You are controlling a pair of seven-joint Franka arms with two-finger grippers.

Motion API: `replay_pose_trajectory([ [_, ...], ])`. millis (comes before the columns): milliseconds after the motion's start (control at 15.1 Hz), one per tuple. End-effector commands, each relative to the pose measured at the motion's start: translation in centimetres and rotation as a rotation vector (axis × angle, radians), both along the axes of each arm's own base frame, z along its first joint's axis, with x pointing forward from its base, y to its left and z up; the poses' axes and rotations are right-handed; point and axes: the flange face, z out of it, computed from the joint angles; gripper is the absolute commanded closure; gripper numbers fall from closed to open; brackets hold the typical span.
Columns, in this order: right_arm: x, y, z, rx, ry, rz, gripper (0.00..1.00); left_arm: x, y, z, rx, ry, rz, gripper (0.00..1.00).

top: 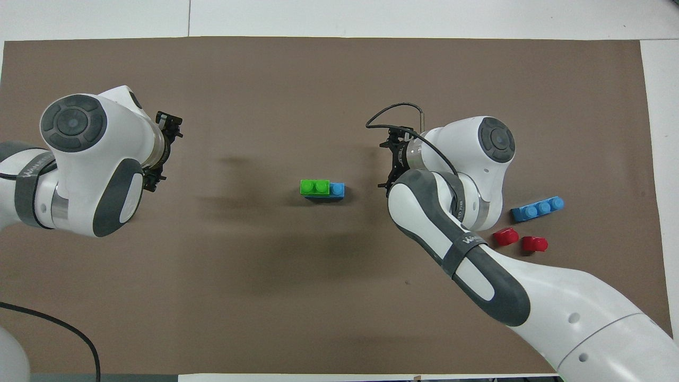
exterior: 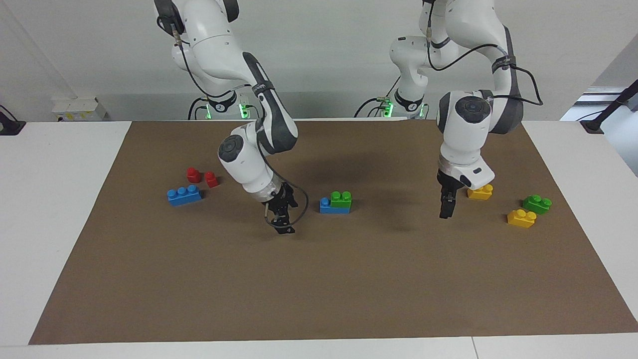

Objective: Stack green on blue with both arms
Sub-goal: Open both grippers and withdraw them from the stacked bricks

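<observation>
A green brick (exterior: 341, 199) with two round studs sits upright on a blue brick (exterior: 326, 206), both at the middle of the brown surface (exterior: 319, 279). The green one covers two of the blue one's three studs; the third blue stud stands bare at the end toward the right arm. The pair lies flat, long axis running from 3 o'clock to 9 o'clock in the overhead view, with the green brick (top: 314, 187) at the 9 o'clock end and the bare blue stud (top: 337, 188) at the 3 o'clock end. Nothing touches the pair.
</observation>
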Motion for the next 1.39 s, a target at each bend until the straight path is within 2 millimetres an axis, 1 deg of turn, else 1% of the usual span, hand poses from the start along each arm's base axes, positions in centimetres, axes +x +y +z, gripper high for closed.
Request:
replay_pose_trajectory([
  [0,0.4,-4.7,4.2,0.001,-0.041,0.187,0.0,0.0,2.4,3.1,0.045,0.043,-0.173,0.0],
  [133,0.4,-9.0,6.6,-0.033,-0.09,0.383,0.0,0.1,2.9,4.5,0.067,0.086,-0.296,0.0],
  [199,0.3,-10.6,7.9,-0.066,-0.114,0.5,0.0,0.2,3.6,5.1,0.075,0.104,-0.348,0.0],
  [265,0.1,-11.7,9.1,-0.092,-0.131,0.621,0.0,0.2,4.4,5.9,0.083,0.116,-0.403,0.0],
  [332,-0.2,-12.8,10.1,-0.105,-0.136,0.701,0.0,-0.1,4.9,6.8,0.091,0.124,-0.469,0.0],
  [398,-0.4,-14.0,11.3,-0.112,-0.138,0.758,0.0,-0.4,6.0,7.7,0.1,0.131,-0.532,0.0],
  [465,-0.7,-15.1,12.7,-0.12,-0.134,0.807,0.0,-0.8,6.6,8.5,0.108,0.138,-0.591,0.0],
  [597,-1.2,-17.4,16.0,-0.168,-0.133,0.963,0.0,-1.5,7.8,10.0,0.117,0.147,-0.681,0.0],
  [664,-1.5,-18.5,17.6,-0.189,-0.14,1.052,0.0,-1.8,8.0,10.6,0.108,0.149,-0.718,0.0],
  [796,-2.4,-20.7,20.2,-0.211,-0.176,1.2,0.0,-2.7,8.0,12.2,0.085,0.145,-0.815,0.0],
  [929,-3.7,-22.1,22.1,-0.222,-0.196,1.34,0.0,-3.5,8.2,13.4,0.07,0.163,-0.928,0.0],
  [996,-4.3,-22.7,23.2,-0.236,-0.197,1.375,0.0,-4.0,8.2,14.1,0.059,0.172,-0.965,0.0],
  [1062,-5.0,-23.1,24.2,-0.245,-0.191,1.386,0.0,-4.3,8.0,15.3,0.037,0.171,-0.992,0.0],
  [1195,-6.3,-23.2,26.1,-0.261,-0.176,1.396,0.0,-4.6,7.7,17.7,-0.026,0.158,-1.038,0.0],
  [1261,-6.5,-23.4,27.1,-0.286,-0.158,1.405,0.0,-4.8,7.5,18.9,-0.048,0.15,-1.044,0.0],
  [1327,-6.5,-23.7,28.4,-0.316,-0.136,1.413,0.0,-4.8,7.9,19.6,-0.065,0.152,-1.037,0.0],
])
